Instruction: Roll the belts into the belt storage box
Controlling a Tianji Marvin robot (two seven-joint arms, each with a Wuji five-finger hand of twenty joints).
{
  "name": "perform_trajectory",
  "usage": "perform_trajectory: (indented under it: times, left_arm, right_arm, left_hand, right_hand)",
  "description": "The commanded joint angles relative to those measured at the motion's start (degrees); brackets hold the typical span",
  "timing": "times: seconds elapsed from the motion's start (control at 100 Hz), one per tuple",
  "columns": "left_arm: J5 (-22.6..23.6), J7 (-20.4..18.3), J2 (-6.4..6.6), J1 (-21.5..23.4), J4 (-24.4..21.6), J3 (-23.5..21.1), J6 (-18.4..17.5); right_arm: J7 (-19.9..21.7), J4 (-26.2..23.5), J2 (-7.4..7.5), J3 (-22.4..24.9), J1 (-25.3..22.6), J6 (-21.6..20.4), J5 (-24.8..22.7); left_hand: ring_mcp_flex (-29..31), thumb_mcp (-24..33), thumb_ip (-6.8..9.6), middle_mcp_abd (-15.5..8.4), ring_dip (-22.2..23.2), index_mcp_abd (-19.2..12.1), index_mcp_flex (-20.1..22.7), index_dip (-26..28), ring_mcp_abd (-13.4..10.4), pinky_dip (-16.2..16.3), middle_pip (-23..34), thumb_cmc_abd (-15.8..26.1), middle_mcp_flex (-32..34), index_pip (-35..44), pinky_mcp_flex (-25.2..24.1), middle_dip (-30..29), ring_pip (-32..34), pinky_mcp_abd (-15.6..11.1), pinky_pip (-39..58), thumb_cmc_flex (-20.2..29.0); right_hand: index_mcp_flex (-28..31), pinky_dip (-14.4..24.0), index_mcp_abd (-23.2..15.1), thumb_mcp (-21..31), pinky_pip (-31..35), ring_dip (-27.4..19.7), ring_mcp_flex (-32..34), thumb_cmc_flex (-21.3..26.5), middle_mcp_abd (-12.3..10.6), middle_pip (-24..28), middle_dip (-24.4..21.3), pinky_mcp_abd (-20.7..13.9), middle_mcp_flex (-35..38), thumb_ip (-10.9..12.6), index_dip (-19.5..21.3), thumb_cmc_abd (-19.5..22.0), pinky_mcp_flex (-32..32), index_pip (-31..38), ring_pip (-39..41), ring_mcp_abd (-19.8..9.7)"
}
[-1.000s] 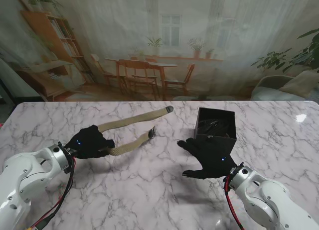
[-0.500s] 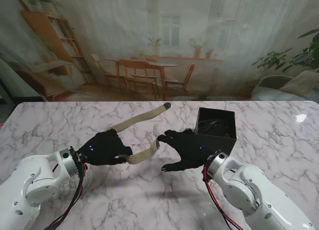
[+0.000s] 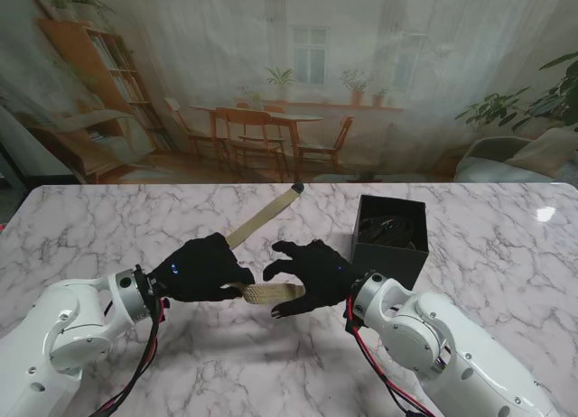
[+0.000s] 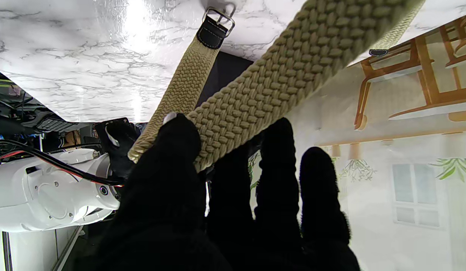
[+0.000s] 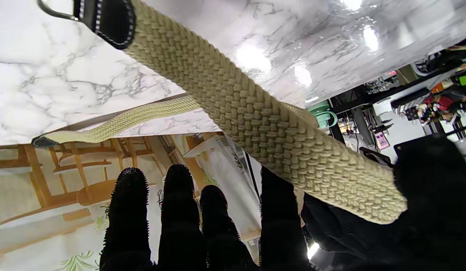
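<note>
Left hand (image 3: pixel 203 268) pinches belt (image 3: pixel 271 293) at its fold | right hand (image 3: pixel 312 274) spread, empty, at buckle end | box (image 3: pixel 390 241) right | roll tight from buckle; keep tension

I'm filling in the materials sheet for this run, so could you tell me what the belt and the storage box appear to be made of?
The belt looks like braided fabric webbing, tan and matte: the wrist views show a basket-weave texture. Its buckle end carries a dark stitched tab, probably leather or imitation, and a shiny metal-looking buckle. The storage box looks like matte black card or fabric-covered board, judging by its flat, glare-free walls; which one I cannot tell.
</note>
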Motion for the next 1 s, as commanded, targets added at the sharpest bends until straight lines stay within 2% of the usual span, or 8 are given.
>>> perform_trajectory:
  times: [0.0,0.11,0.18,0.37,0.6,0.77,0.83,0.99]
  left_arm:
    - [-0.2,-0.3,-0.22,0.0,-0.4,0.1,-0.4]
    - [-0.1,-0.3,-0.19,0.2,-0.2,-0.3,-0.3]
    - [0.1,-0.3,-0.17,0.4,-0.2,-0.7,-0.1]
    - [0.7,0.0,-0.11,0.7,-0.2,-1.3,0.3]
    - [0.5,-0.5,-0.06,0.3,0.2,-0.8,1.1]
    - [-0.3,-1.5,-0.03,-0.2,1.1,-0.3,1.5]
    - [-1.2,-2.2,-0.04,-0.3,1.5,-0.1,1.5]
    - [-1.3,-2.8,0.11,-0.6,2.7,0.5,1.9]
  right_arm:
    - [0.4,0.6,-0.48,-0.7,0.4,0.2,0.8]
    - [0.7,0.7,-0.47,-0.9,0.3,-0.2,1.7]
    - [1.3,0.1,-0.36,-0.3,-0.6,-0.1,2.0]
    - [0.2,-1.6,-0.4,2.5,-4.2,-0.4,1.4]
    - [0.9,-3.5,-0.21,5.9,-7.6,-3.1,2.6]
    - [1.5,-5.3,-0.06,8.2,-10.0,-3.7,2.5]
    - [1.4,-5.8,0.01,9.3,-11.0,-4.3,1.9]
    - [0.8,-7.5,0.22,12.7,-14.5,-6.3,-1.6]
  left_hand:
    - [1.8,4.3,1.63,-0.8,0.5,-3.5,0.7,1.5,-0.7,-1.0,1.8,-0.3,2.0,2.4,0.0,1.3,1.7,-0.6,1.7,2.7]
    - [1.7,4.4,1.59,-0.7,0.6,-3.4,0.7,1.5,-0.7,-1.0,1.9,-0.3,2.0,2.4,0.0,1.3,1.7,-0.6,1.7,2.6]
    - [1.7,4.4,1.58,-0.7,0.6,-3.4,0.7,1.6,-0.7,-1.0,1.9,-0.3,2.0,2.4,0.0,1.3,1.7,-0.6,1.7,2.5]
    - [1.7,4.5,1.53,-0.7,0.7,-3.4,0.7,1.6,-0.7,-1.1,2.0,-0.3,1.9,2.3,-0.1,1.3,1.6,-0.6,1.7,2.5]
    - [1.7,4.5,1.48,-0.7,0.8,-3.4,0.5,1.7,-0.6,-1.1,2.1,-0.2,1.8,2.2,-0.1,1.3,1.6,-0.4,1.7,2.5]
    - [1.6,4.6,1.46,-0.5,0.9,-3.3,0.5,1.7,-0.2,-1.1,2.2,0.0,1.7,2.1,-0.2,1.4,1.6,-0.2,1.7,2.6]
    - [1.6,4.6,1.47,-0.5,1.0,-3.3,0.5,1.7,-0.2,-1.1,2.3,0.0,1.7,2.1,-0.3,1.4,1.7,-0.1,1.7,2.7]
    - [1.5,4.5,1.34,0.2,1.0,-3.2,0.3,1.5,-0.3,-1.2,2.4,0.4,1.2,1.8,-0.3,1.4,1.6,0.0,1.6,2.7]
  right_hand:
    - [3.5,0.1,-4.8,-1.7,-0.6,-1.2,-1.4,2.8,-1.4,2.4,1.2,1.6,1.7,0.4,4.1,-2.2,-0.7,6.2,-1.9,-0.2]
    - [7.3,-0.6,-7.7,-2.2,0.3,-1.3,3.8,10.4,-5.1,5.6,4.7,2.9,14.6,1.4,8.9,-3.8,0.9,15.4,-0.5,-0.2]
    - [7.4,-2.3,-6.1,7.1,1.0,-1.7,7.7,10.2,-8.4,3.8,4.9,3.1,26.1,0.7,9.5,-6.4,2.1,18.1,-0.2,-2.1]
    - [5.3,-5.2,-5.2,19.4,4.3,1.1,20.0,13.2,-14.7,11.9,11.6,2.7,50.6,-7.2,2.4,-11.8,5.0,28.1,4.6,-9.6]
    - [2.7,-5.2,3.0,24.1,6.6,14.0,30.3,13.2,-18.7,42.7,33.5,3.6,43.3,-1.5,-5.6,-10.6,8.4,10.2,17.1,-8.5]
    - [9.2,-4.1,3.3,21.6,7.7,19.6,34.2,14.0,-17.7,43.9,38.1,4.3,47.6,-2.2,-8.0,-4.9,10.1,8.3,24.2,-9.6]
    - [11.3,-3.1,-2.1,16.9,7.7,20.0,35.4,18.7,-17.6,40.9,39.4,4.2,51.4,-8.3,-16.8,-4.0,10.8,21.6,25.1,-9.7]
    - [19.3,-2.0,-10.3,16.0,8.9,18.9,36.6,23.1,-16.5,36.7,37.0,3.8,56.8,-8.1,-15.8,-4.2,12.7,29.8,23.7,-9.7]
